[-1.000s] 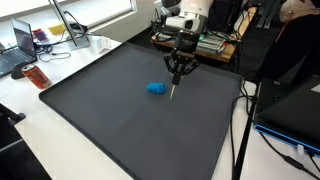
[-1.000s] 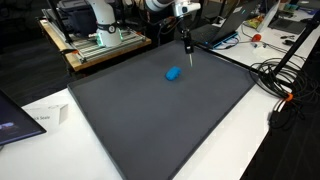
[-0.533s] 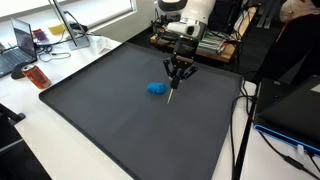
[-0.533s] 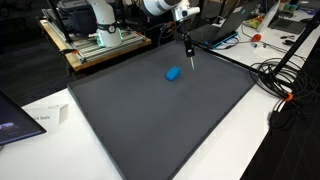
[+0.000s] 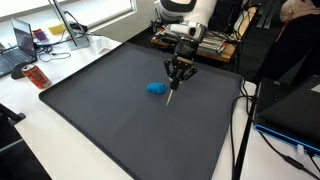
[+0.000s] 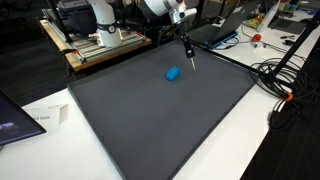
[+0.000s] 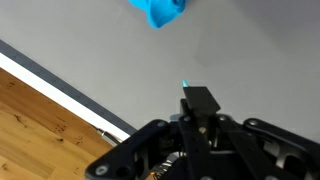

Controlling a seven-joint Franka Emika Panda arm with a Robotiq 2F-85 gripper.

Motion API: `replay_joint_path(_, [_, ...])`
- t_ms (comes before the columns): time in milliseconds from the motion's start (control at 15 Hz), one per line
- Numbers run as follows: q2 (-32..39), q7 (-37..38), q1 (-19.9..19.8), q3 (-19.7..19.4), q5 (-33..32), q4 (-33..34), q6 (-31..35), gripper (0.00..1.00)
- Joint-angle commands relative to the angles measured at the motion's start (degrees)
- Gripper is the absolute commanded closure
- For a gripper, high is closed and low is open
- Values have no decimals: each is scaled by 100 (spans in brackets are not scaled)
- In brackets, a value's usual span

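**Pincer clamped on a thin stick, blue lump right beside it**

Starting up close with the wrist view. The pincer (image 7: pixel 200 103) pokes in from the bottom edge, and most of its black linkage is cut off by the frame. Its jaws are clenched on a thin stick (image 7: pixel 186 88). From here you only get a dark stub with a tiny cyan-looking tip, so I honestly can't tell if it's a pen or a stylus. Up at the top edge the blue lump (image 7: pixel 160 10) is chopped off by the frame. It looks crumpled, maybe cloth, but it's too blurry to call. A wooden strip (image 7: pixel 40 125) runs along the lower left, past the edge of the dark mat (image 7: pixel 250 50).

Moving out, in an exterior view the stick (image 5: pixel 172 92) hangs tip-down and slightly tilted. The lump (image 5: pixel 156 89) sits on the mat just beside that tip, in the half of the mat nearer the robot. I can't tell whether the tip touches the mat or floats just above it.

The arm (image 5: pixel 185 12) comes over from behind the mat with its wrist pointing down at a slant. Its upper part runs out of the top of the frame.

Further off on the white counter (image 6: pixel 250 140) there's a paper slip (image 6: pixel 40 118) with print too small to read. There are also cables (image 6: pixel 285 80) and a laptop (image 5: pixel 15 50). I can't read a brand anywhere.
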Motion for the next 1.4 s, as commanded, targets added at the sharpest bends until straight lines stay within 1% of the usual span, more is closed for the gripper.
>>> replay_joint_path(0, [99, 960, -83, 182, -992, 61, -200, 97])
replay_joint_path(533, [295, 2632, -446, 606, -2598, 55, -387, 97])
replay_joint_path(800, [353, 3209, -682, 803, -3120, 47, -493, 97])
replay_joint_path(933, [351, 3341, -748, 843, -3166, 61, -456, 97])
replay_joint_path(1133, [360, 3239, -738, 771, -2922, 132, -351, 97])
replay_joint_path(1333, [417, 2777, -611, 484, -2323, 214, -108, 97])
